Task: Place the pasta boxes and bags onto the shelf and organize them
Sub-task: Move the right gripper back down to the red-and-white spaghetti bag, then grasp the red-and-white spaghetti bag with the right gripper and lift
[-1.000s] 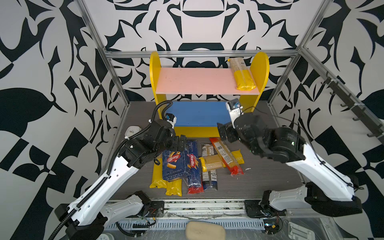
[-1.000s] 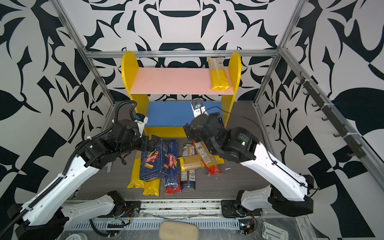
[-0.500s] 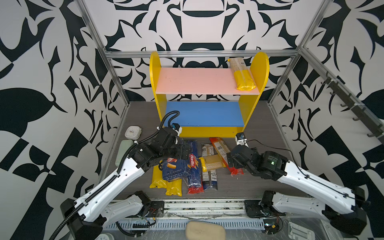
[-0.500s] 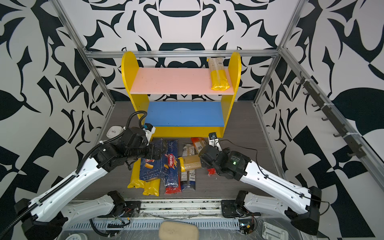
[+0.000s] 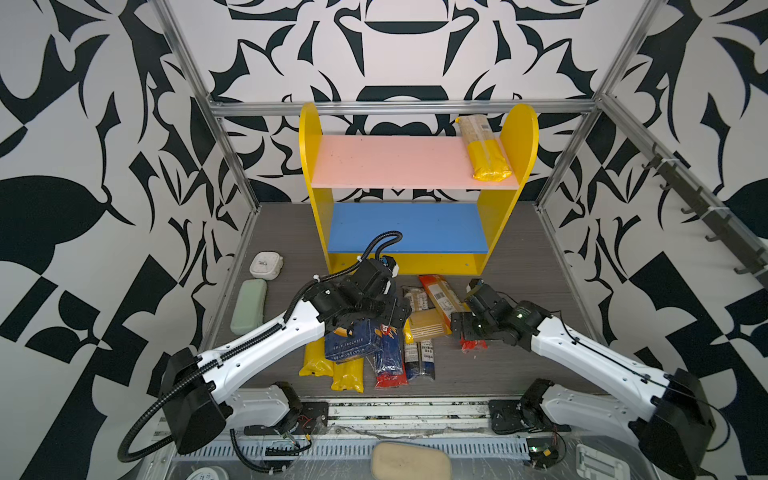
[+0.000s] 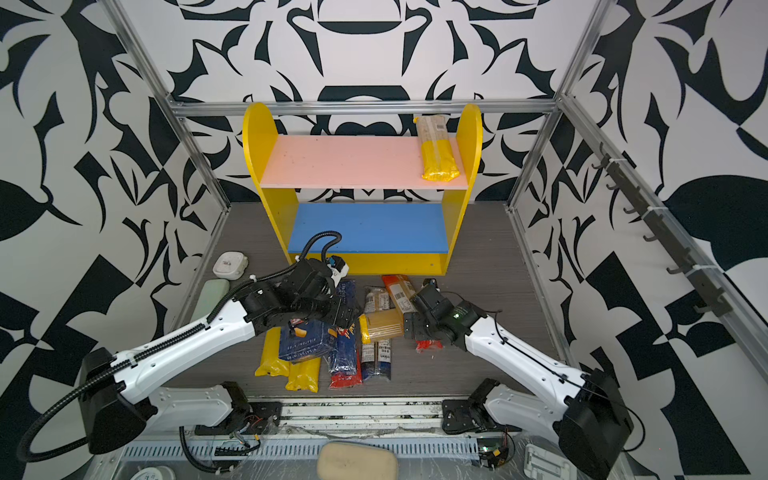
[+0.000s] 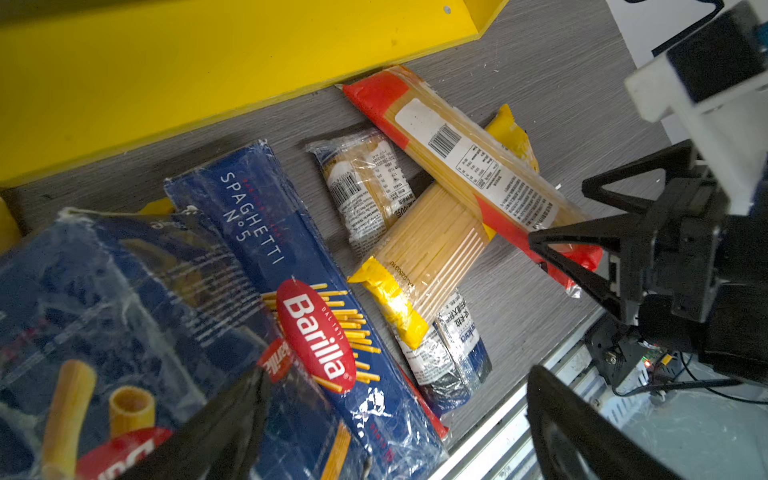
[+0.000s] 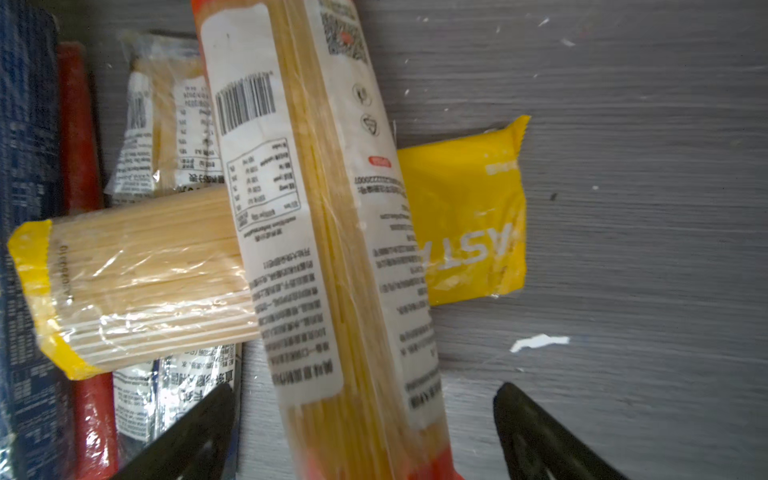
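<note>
A: On the table [image 5: 528, 270], in front of the shelf [image 5: 309, 166], what to log?
B: Loose pile of packs. Rigatoni block [image 5: 353, 340] on top of two yellow bags [image 5: 347, 376], partly hidden under the left arm [image 5: 266, 340]. Just beside it, spaghetti pack [image 7: 316, 299], flat, logo up, over a red bag [image 5: 390, 378].
A: Rest of the pile?
B: Red-ended bag [image 8: 332, 249] aslant over a crosswise bag [image 8: 137, 270] with yellow ends. Navy-ended bags [image 7: 453, 353] underneath that one.
A: On the shelf itself?
B: Shelved bag [image 5: 486, 151], yellow end forward, on the pink upper board [image 5: 390, 162], hard against the right side panel. Same in both top views.
A: Left jaws?
B: Spread wide, gripping nothing. Well above the logo end of the spaghetti pack, one finger [image 7: 216, 428] above the seam between block and pack. Contact: none.
A: Right jaws?
B: Spread wide too, one finger [image 8: 187, 436] on each side of the red-ended bag, near its red end. Not closed on it. Touching or not: cannot tell.
A: Extras?
B: Pale green case [image 5: 248, 305] and small white box [image 5: 266, 265] by the table's left edge, well apart from the pile. Beige pad [image 5: 409, 459] out front, past the rail.
</note>
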Motion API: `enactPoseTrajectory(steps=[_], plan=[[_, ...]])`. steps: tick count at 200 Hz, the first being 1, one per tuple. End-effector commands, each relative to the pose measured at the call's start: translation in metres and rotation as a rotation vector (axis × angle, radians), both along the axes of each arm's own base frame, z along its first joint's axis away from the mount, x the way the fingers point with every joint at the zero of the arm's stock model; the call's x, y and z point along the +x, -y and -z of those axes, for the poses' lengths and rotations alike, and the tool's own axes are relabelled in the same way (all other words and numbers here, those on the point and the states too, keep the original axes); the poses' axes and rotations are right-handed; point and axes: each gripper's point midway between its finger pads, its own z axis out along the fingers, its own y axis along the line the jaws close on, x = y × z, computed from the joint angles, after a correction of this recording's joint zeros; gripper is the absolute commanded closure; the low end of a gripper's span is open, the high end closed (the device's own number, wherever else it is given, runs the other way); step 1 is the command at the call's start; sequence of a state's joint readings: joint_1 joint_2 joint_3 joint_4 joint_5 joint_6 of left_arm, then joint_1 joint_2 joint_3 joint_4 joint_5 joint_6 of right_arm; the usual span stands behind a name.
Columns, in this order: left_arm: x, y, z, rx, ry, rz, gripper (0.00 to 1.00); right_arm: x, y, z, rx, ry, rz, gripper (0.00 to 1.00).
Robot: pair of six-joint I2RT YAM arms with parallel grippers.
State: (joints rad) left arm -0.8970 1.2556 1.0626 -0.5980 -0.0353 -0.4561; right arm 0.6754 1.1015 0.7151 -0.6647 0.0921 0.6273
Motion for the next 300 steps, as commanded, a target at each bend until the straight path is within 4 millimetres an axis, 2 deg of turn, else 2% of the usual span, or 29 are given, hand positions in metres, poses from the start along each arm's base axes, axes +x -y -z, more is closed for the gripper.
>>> enactPoseTrajectory(steps=[1, 43, 72, 113, 140, 164, 205, 231, 263, 300], plan=[[0.003, 0.006, -0.012, -0.04, 0.028, 0.004, 0.01, 0.007, -0.016, 0.003, 0.079, 0.001, -0.047, 0.01], [0.002, 0.0, -0.006, -0.023, 0.032, -0.012, 0.01, 0.013, -0.02, 0.021, 0.112, -0.037, -0.054, 0.03], [0.003, -0.003, -0.003, -0.018, 0.031, -0.025, 0.01, 0.014, -0.019, 0.034, 0.096, -0.073, -0.056, 0.11], [0.002, -0.005, -0.004, -0.022, 0.036, -0.033, 0.01, 0.013, -0.019, 0.026, 0.111, -0.058, -0.057, 0.48], [0.002, -0.008, -0.006, -0.02, 0.044, -0.042, 0.01, 0.009, -0.017, 0.017, 0.127, -0.045, -0.059, 0.65], [0.002, -0.014, -0.008, -0.009, 0.056, -0.056, 0.01, 0.005, -0.019, 0.01, 0.16, -0.037, -0.058, 1.0], [-0.001, -0.027, -0.014, -0.003, 0.076, -0.084, 0.01, -0.002, -0.023, -0.01, 0.229, -0.014, -0.073, 1.0], [-0.002, -0.036, -0.021, -0.001, 0.097, -0.103, 0.01, -0.007, -0.025, -0.035, 0.281, 0.022, -0.08, 1.0], [-0.004, -0.047, -0.03, 0.005, 0.119, -0.12, 0.01, -0.017, -0.025, -0.076, 0.342, 0.083, -0.111, 1.0], [-0.007, -0.054, -0.042, -0.01, 0.136, -0.136, 0.01, -0.033, -0.022, -0.138, 0.402, 0.184, -0.164, 1.0]])
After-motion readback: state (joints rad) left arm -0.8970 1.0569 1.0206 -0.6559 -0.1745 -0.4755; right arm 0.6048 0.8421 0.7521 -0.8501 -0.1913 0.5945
